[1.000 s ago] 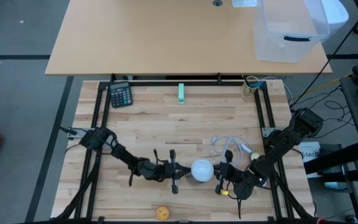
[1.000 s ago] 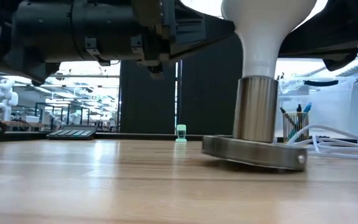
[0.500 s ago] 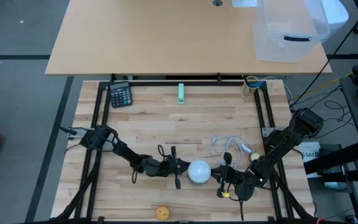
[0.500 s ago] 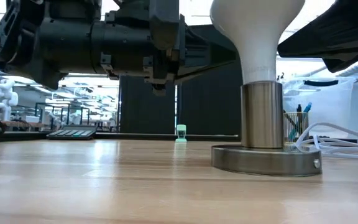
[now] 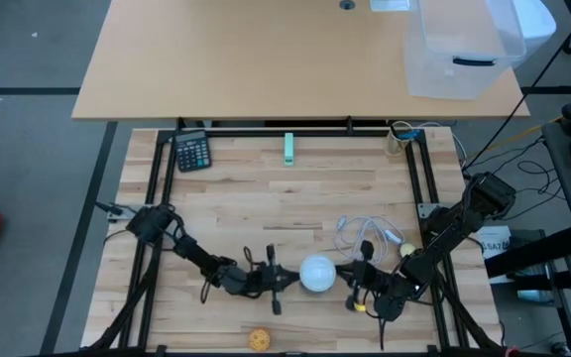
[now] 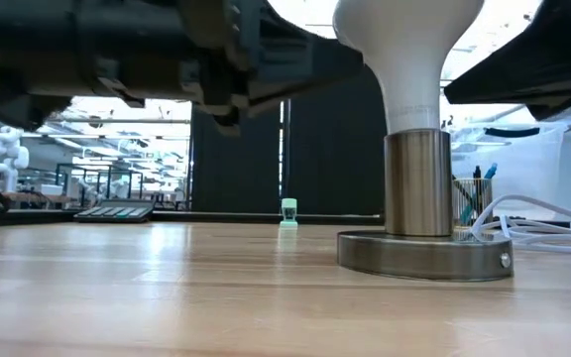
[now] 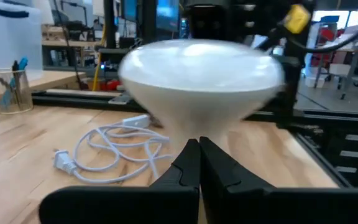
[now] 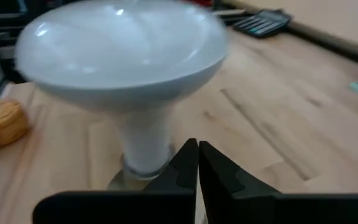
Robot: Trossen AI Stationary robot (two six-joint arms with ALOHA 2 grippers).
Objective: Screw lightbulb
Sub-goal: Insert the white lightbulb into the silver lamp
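Yellowish ball: at the desk's near edge.
Lightbulb: upright in a metal socket base, near the near edge, between both grippers.
Left gripper: just beside the bulb, fingers clenched, holding nothing.
Right gripper: opposite side, fingers clenched, empty.
White cable: just behind the bulb.
Calculator: far left corner.

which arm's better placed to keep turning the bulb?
Probably left. Its pincer sits just beside the lightbulb at globe height, fingers shut, not gripping. The right pincer is equally close, also shut; the socket base sits flat.
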